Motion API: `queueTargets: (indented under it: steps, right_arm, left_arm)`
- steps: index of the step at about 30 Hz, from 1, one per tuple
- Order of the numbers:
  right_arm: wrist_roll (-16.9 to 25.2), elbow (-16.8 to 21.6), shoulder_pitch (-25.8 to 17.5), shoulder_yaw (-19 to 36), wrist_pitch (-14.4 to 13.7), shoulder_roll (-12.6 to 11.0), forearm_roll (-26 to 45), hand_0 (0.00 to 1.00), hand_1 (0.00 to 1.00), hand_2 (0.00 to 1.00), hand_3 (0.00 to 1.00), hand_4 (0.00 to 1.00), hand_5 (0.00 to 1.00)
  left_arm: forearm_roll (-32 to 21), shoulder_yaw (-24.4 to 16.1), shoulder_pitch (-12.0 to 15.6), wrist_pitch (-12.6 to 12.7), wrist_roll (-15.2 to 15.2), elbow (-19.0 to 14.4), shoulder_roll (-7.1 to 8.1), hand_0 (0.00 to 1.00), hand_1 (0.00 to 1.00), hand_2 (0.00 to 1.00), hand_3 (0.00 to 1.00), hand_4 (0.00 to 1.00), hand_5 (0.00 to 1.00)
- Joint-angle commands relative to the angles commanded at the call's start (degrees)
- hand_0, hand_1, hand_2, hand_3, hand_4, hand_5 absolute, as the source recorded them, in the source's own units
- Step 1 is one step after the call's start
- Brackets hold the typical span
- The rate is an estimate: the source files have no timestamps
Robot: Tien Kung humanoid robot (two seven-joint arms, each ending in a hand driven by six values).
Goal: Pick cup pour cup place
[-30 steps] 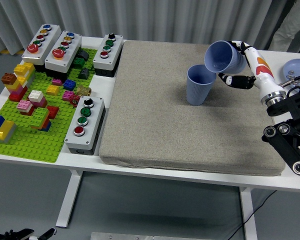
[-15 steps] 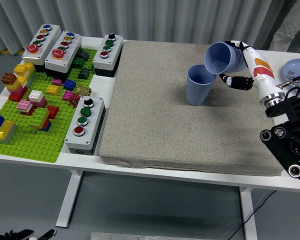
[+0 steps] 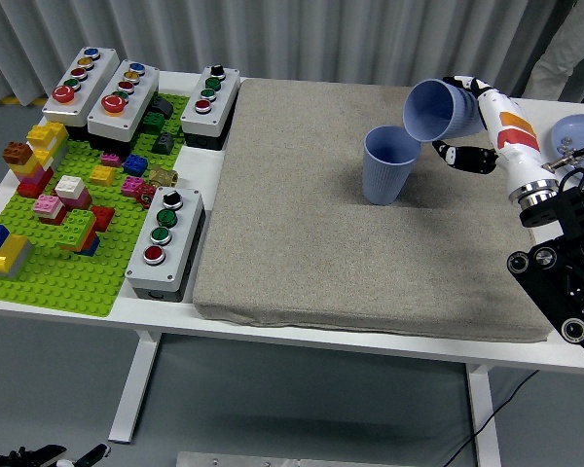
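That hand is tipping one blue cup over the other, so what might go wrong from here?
The tilted cup in the right hand sits close above the upright cup; its rim might clip it and topple it on the soft grey mat. Anything poured might miss the mouth. The grip sits far back, so the cup may slip.

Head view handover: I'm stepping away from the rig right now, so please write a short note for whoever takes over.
Right hand: shut on the tilted blue cup, held tipped with its mouth facing down-left over the standing cup.
Left hand: only partly in view.
Standing blue cup: upright on the grey mat, just below and left of the tilted one.
Done: cup picked up and brought into a pouring tilt. Whether anything is coming out cannot be seen.
Left: finish the pour, bring the held cup upright, set it down on the mat, release.
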Motion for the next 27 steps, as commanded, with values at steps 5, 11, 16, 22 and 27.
queueTargets:
  steps: [5,11,16,22,27]
  right_arm:
    - [0.24,-0.41,0.11,-0.14,-0.47,-0.09,-0.33,0.84,0.753,0.611,0.643,0.779,0.141]
    - [-0.01,-0.33,0.38,-0.86,-0.82,-0.14,-1.24,0.841,0.752,0.609,0.642,0.777,0.142]
    - [-0.33,-0.19,0.6,-1.41,-1.07,-0.11,-1.69,0.842,0.752,0.608,0.64,0.776,0.143]
    - [-0.47,-0.53,1.2,-2.55,-1.38,-0.11,-1.95,0.842,0.752,0.608,0.638,0.776,0.142]
    - [-0.56,-0.4,1.43,-3.36,-1.57,-0.13,-2.32,0.842,0.751,0.61,0.637,0.776,0.141]
  left_arm:
    - [0.11,-0.13,-0.09,0.01,0.0,0.0,0.0,0.771,0.764,0.828,0.682,0.512,0.998]
    - [0.25,-0.31,-0.1,0.02,0.02,0.0,0.04,0.771,0.765,0.829,0.681,0.512,0.998]
    - [0.29,-0.39,-0.16,0.04,0.03,0.0,0.05,0.771,0.764,0.828,0.682,0.512,0.998]
    - [0.3,-0.4,-0.13,0.04,0.05,0.0,0.08,0.771,0.764,0.828,0.682,0.512,0.998]
    - [0.35,-0.35,0.14,0.02,0.1,0.0,0.14,0.771,0.764,0.828,0.681,0.512,0.998]
